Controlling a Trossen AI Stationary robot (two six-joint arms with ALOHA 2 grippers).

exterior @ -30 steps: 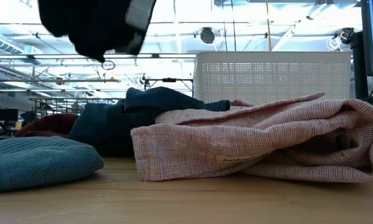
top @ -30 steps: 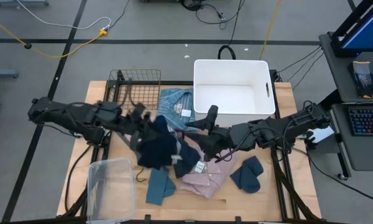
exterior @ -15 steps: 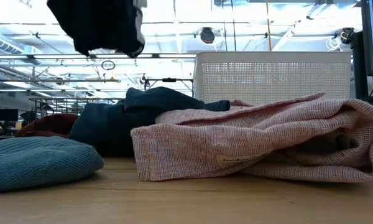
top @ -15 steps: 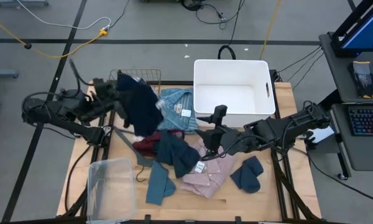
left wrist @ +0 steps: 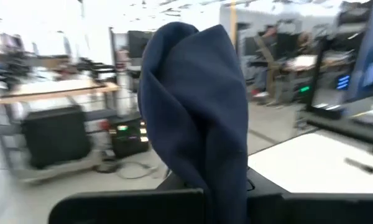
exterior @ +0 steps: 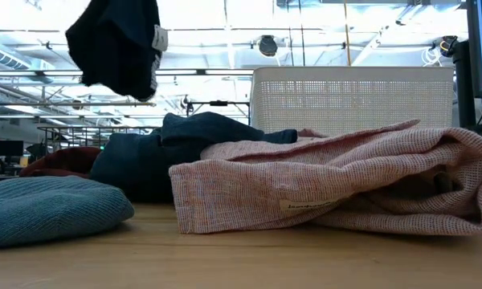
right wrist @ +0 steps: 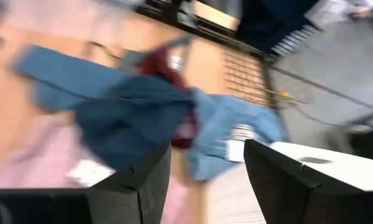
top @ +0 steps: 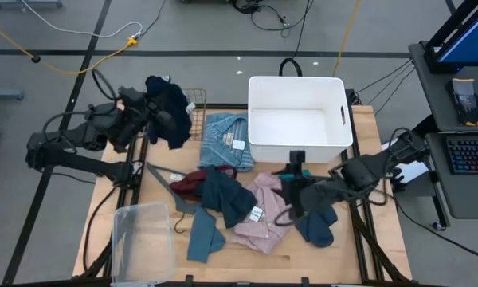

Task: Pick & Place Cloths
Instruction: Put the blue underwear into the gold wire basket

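My left gripper (top: 150, 113) is at the table's far left, above the wire basket (top: 193, 102), shut on a dark navy cloth (top: 170, 115) with a white tag (exterior: 159, 37). On the table lie a pink shirt (top: 263, 217), slate-blue pieces (top: 223, 196), a maroon piece (top: 189, 183), a light blue striped shirt (top: 223, 139) and a dark teal piece (top: 317, 225). My right gripper (top: 293, 191) hovers open over the pink shirt's right edge with nothing between its fingers (right wrist: 286, 177). My left gripper pinches a bunched fold of the navy cloth (left wrist: 227, 180) between its two fingers, several layers together. The fingers lie level and come from the table's left side. The cloth (exterior: 116, 44) is lifted clear of the table and hangs as a crumpled bundle.
A white bin (top: 299, 119) stands at the far middle. A clear plastic tub (top: 142, 239) sits at the near left corner. A grey hanger (top: 161, 177) lies beside the maroon piece. Bare wood (top: 350, 255) shows along the near right edge.
My left gripper has lifted the navy cloth off the pile and carried it toward the table's far left, rolling its wrist; the cloth now hangs over the wire basket. My right gripper has drawn back toward the right and near edge, turning and sinking a little.
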